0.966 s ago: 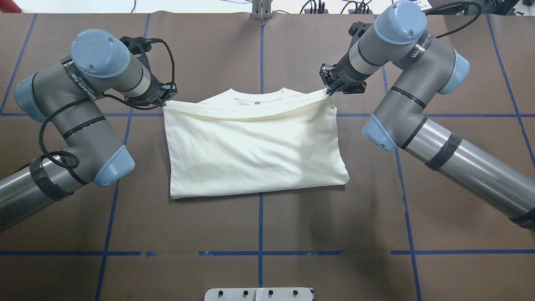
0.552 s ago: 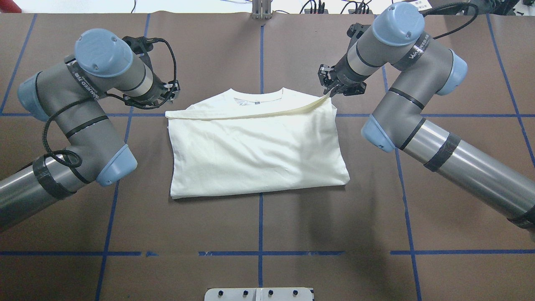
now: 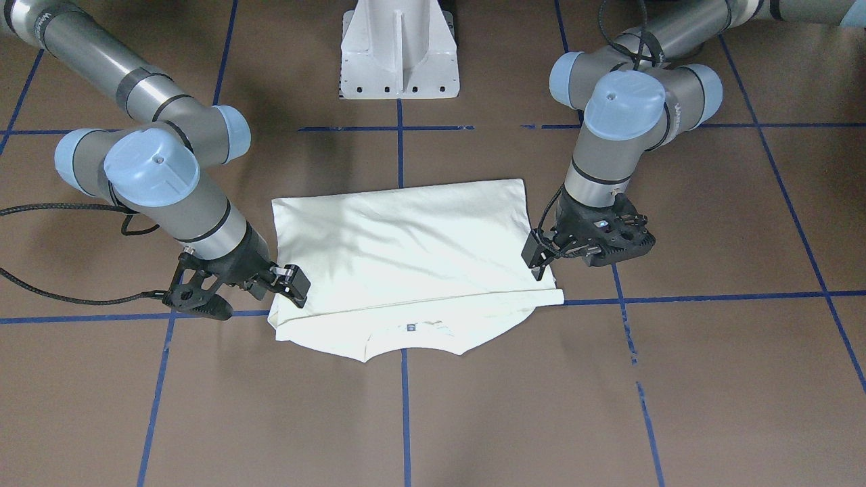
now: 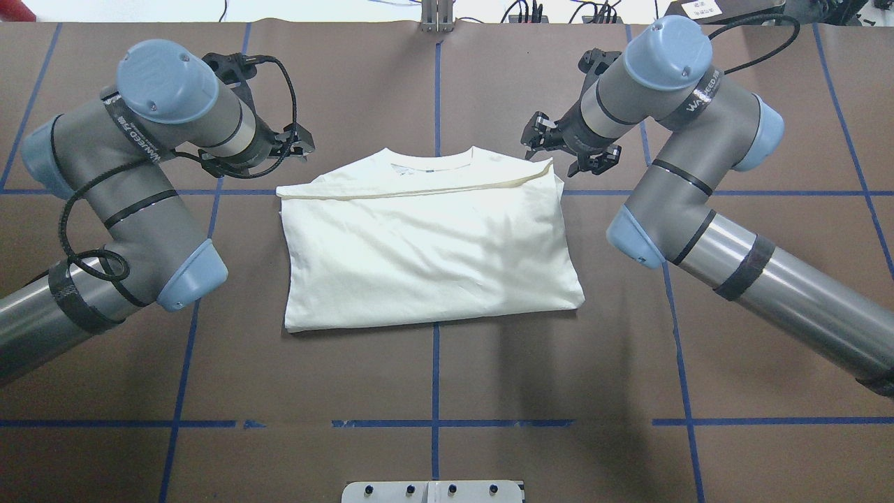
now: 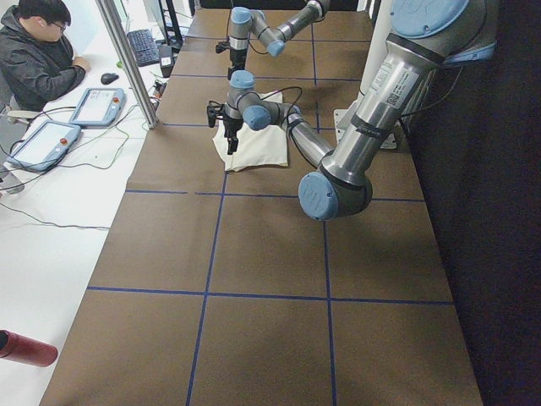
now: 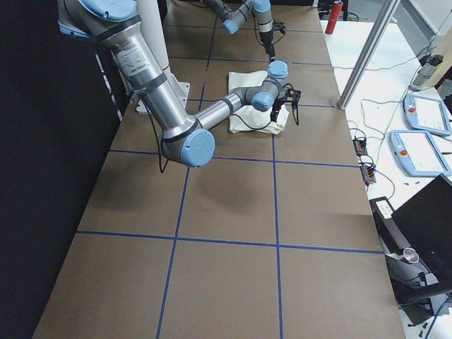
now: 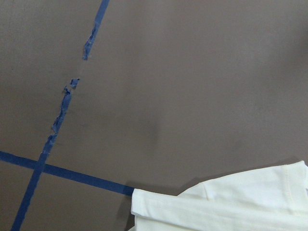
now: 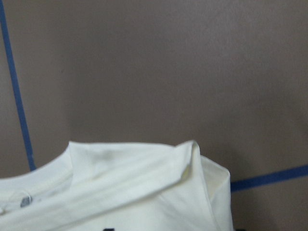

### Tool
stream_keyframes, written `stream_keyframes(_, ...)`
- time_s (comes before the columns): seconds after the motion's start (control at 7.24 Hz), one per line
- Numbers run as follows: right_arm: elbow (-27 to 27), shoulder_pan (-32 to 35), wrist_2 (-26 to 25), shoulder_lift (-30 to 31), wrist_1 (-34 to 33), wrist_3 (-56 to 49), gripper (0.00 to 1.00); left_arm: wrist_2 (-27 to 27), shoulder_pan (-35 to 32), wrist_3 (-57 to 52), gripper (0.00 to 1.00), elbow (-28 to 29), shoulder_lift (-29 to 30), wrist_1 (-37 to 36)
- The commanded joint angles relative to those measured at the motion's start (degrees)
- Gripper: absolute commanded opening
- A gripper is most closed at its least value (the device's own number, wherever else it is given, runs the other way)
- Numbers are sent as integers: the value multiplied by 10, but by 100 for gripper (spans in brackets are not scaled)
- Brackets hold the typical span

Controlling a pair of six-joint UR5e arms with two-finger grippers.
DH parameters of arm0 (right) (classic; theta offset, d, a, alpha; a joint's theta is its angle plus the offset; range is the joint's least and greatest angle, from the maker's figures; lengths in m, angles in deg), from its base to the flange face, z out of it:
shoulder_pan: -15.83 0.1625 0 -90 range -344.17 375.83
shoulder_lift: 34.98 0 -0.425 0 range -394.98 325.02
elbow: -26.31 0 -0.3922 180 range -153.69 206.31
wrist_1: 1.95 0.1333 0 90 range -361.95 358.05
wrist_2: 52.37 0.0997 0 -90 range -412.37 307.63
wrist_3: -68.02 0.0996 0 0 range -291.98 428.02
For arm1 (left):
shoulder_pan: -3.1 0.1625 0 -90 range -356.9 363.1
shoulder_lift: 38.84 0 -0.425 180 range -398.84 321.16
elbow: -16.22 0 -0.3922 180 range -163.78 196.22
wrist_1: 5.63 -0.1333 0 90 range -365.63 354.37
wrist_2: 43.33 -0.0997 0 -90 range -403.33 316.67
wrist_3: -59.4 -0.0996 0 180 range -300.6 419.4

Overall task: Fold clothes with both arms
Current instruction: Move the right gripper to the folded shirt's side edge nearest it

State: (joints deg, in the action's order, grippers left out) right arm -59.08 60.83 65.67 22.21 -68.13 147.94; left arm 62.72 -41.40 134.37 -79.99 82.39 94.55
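Two grippers, one garment. Black two-finger left gripper: jaws parted, empty, just off the collar-side corner. Cream long-sleeved T-shirt: folded flat at the centre of the brown, blue-taped table, plain side up, print and sleeves hidden. Black right gripper: jaws wide, empty, beside the opposite corner.
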Motion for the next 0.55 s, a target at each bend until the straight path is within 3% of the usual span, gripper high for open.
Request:
stream_keyframes(0.0,-118,-73,-46,96,-4,6,100,0,1,17,100,-48,-6,-4)
stream_keyframes(0.41,-131,-116,-70,137,-5,19,100,0,6,29,100,-74,-5,-4)
